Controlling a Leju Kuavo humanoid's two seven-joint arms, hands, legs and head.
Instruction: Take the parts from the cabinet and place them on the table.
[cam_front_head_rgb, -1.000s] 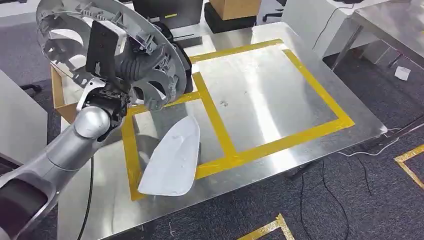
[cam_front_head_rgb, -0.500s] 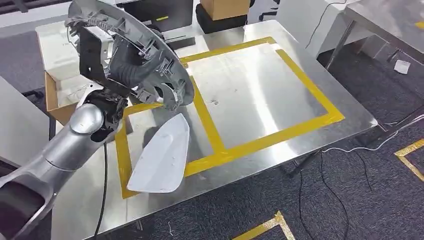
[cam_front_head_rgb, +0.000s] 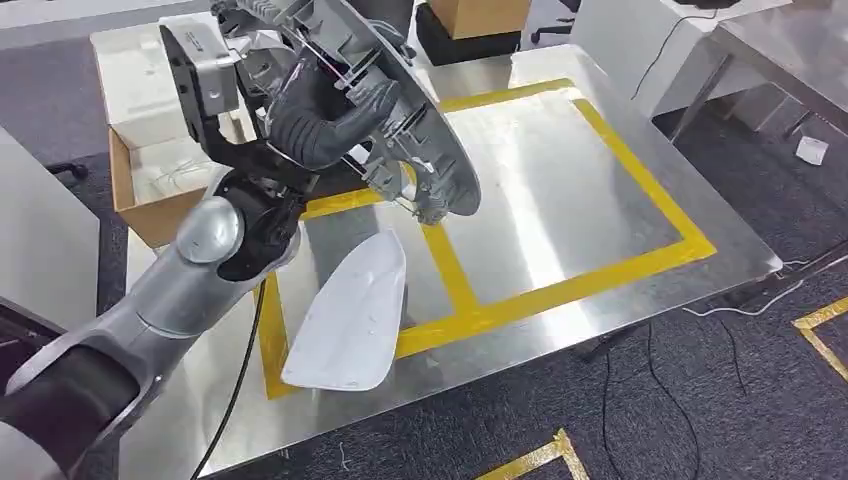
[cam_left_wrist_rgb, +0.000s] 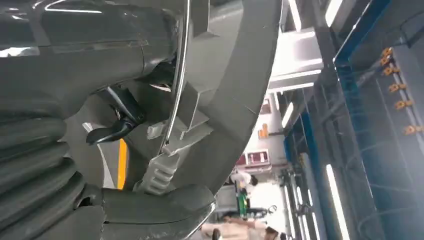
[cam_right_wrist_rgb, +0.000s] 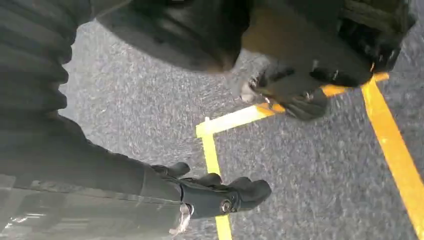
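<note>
Grey, ribbed left hand (cam_front_head_rgb: 320, 125) clamped around big round grey plastic part (cam_front_head_rgb: 400, 120), fingers wrapped through its inner ribs; same grasp seen close in left wrist view (cam_left_wrist_rgb: 75, 165). Part held tilted in the air, above the steel table (cam_front_head_rgb: 600, 130), over the far end of the yellow tape (cam_front_head_rgb: 455, 280) divider, not touching the surface. White curved panel (cam_front_head_rgb: 350, 315) already lying flat on the table in the tape's near-left cell, just below the held part. Open cardboard box (cam_front_head_rgb: 150, 200) beyond the table's far-left corner, brown box (cam_front_head_rgb: 475, 15) past the far edge. Right hand (cam_right_wrist_rgb: 220, 197) hanging low over grey carpet with yellow floor lines, dark fingers loosely curled, nothing held.

Progress, as a judgement: one part delivered, second part carried to the table but not set down yet. Left to do: lower round part onto the table, probably the bigger tape cell right of the divider, release. Cabinet out of sight, so remaining parts unknown.
</note>
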